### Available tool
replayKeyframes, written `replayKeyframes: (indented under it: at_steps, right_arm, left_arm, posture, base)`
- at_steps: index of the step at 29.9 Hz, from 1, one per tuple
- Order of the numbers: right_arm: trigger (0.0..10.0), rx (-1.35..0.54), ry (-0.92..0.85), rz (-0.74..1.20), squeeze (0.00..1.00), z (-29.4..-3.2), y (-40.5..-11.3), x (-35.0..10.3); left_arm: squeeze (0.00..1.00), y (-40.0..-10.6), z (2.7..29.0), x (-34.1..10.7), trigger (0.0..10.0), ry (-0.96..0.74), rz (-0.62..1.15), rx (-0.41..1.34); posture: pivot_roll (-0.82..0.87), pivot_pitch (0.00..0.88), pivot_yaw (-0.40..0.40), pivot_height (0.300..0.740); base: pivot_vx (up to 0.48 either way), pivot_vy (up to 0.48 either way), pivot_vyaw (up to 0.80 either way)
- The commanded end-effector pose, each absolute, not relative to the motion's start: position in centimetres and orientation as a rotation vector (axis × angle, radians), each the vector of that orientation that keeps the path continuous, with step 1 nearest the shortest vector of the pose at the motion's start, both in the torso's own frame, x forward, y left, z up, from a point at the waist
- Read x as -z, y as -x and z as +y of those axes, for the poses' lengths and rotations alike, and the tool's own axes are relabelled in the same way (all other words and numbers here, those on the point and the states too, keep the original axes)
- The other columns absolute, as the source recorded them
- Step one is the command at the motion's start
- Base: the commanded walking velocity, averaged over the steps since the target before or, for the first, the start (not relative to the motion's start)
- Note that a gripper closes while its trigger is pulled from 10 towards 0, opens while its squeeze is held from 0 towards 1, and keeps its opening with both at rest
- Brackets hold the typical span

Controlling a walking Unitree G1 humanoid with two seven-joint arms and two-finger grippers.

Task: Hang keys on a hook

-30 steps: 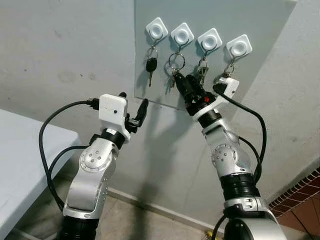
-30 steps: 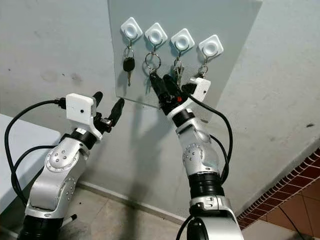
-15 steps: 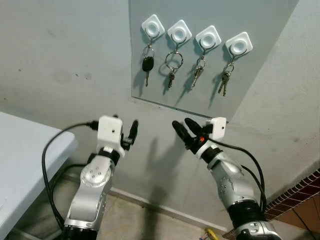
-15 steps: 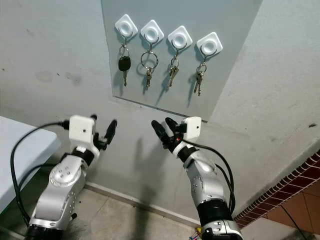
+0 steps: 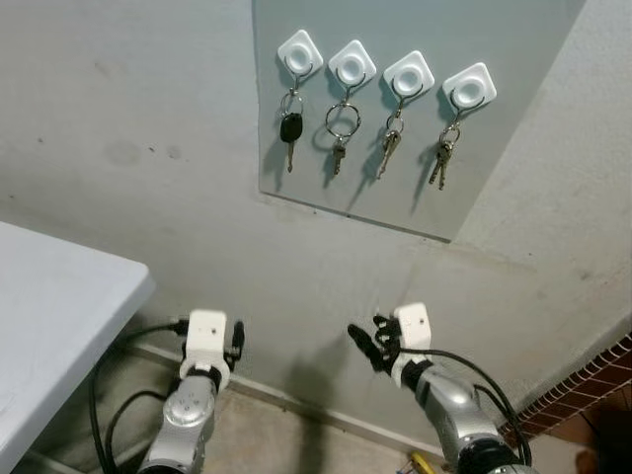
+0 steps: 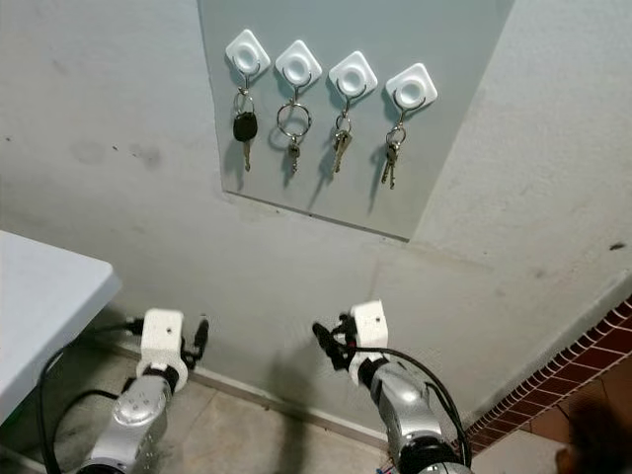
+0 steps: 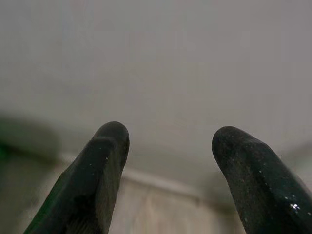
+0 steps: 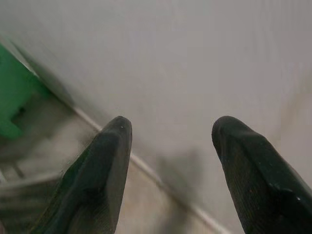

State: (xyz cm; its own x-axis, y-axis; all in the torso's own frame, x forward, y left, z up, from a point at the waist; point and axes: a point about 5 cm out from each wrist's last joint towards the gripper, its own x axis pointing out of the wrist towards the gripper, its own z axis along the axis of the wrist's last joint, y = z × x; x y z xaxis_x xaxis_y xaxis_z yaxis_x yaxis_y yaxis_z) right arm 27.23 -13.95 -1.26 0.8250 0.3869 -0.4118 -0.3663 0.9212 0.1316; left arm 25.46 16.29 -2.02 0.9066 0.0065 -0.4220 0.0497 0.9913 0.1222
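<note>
Four sets of keys hang on a row of four white hooks fixed to a grey panel (image 5: 494,148) on the wall, all well above both jaws. The first hook (image 5: 300,53) carries a black-headed key (image 5: 289,129). The second hook (image 5: 353,67) holds the keys on a large ring (image 5: 339,128) — the ring sits on the hook and the keys dangle free. The third hook (image 5: 408,78) and the fourth hook (image 5: 468,90) each carry a small bunch.

The right gripper (image 5: 367,348) is low, near the foot of the wall, its jaws released and holding nothing; the right wrist view shows its two black fingers (image 8: 97,175) spread apart with bare wall between them. The left gripper (image 5: 235,341) is level with it and well to its side — jaws likewise parted and empty, its fingers (image 7: 92,185) spread before the plain wall. A white surface (image 5: 59,326) lies beyond the left gripper, away from the right one.
</note>
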Motion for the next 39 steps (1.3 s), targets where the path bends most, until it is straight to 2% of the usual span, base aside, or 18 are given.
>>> replayKeyframes:
  at_steps: [1, 9, 10, 13, 17, 21, 31, 39]
  right_arm:
    - [10.0, -0.344, 0.015, 0.507, 0.0, -15.0, -26.4, 2.3]
    - [10.0, -0.336, 0.044, 0.539, 0.0, -15.2, -25.9, 2.9]
    - [10.0, -0.282, 0.119, 0.671, 0.0, -16.5, -23.3, 5.1]
    - [10.0, -0.256, 0.155, 0.809, 0.0, -17.4, -20.1, 7.2]
    - [10.0, -0.231, 0.156, 0.855, 0.0, -17.8, -19.0, 7.7]
    - [10.0, -0.169, 0.157, 0.957, 0.0, -19.0, -16.6, 8.9]
    - [10.0, -0.154, 0.151, 0.99, 0.0, -19.1, -15.7, 9.3]
    - [10.0, -0.174, 0.151, 0.969, 0.0, -18.5, -16.6, 9.0]
  left_arm:
    - [0.0, -24.7, 16.4, 3.0, 10.0, -0.218, 0.479, 0.056]
    - [0.0, -24.2, 16.3, 3.7, 10.0, -0.216, 0.508, 0.073]
    - [0.0, -22.2, 16.8, 5.7, 10.0, -0.09, 0.665, -0.008]
    - [0.0, -19.8, 16.7, 7.5, 10.0, -0.049, 0.803, -0.026]
    - [0.0, -19.2, 16.7, 7.8, 10.0, -0.061, 0.824, -0.015]
    - [0.0, -17.2, 17.5, 8.7, 10.0, -0.033, 0.883, -0.057]
    - [0.0, -15.4, 18.2, 9.4, 10.0, 0.005, 0.909, -0.084]
    - [0.0, -16.3, 18.4, 9.0, 10.0, -0.007, 0.88, -0.081]
  posture:
    - [-0.06, 0.0, -0.034, 0.728]
    - [-0.06, 0.0, -0.034, 0.728]
    - [-0.07, 0.0, -0.027, 0.728]
    - [-0.08, 0.0, -0.021, 0.728]
    - [-0.08, 0.0, -0.021, 0.728]
    - [-0.09, 0.0, -0.011, 0.728]
    - [-0.1, 0.0, -0.009, 0.728]
    - [-0.1, 0.0, -0.012, 0.728]
  base:
    - [0.0, 0.0, 0.0]
    - [0.0, 0.0, 0.0]
    - [0.0, 0.0, 0.0]
    - [0.0, 0.0, 0.0]
    - [0.0, 0.0, 0.0]
    - [0.0, 0.0, 0.0]
    - [0.0, 0.0, -0.52]
    - [0.0, 0.0, -0.73]
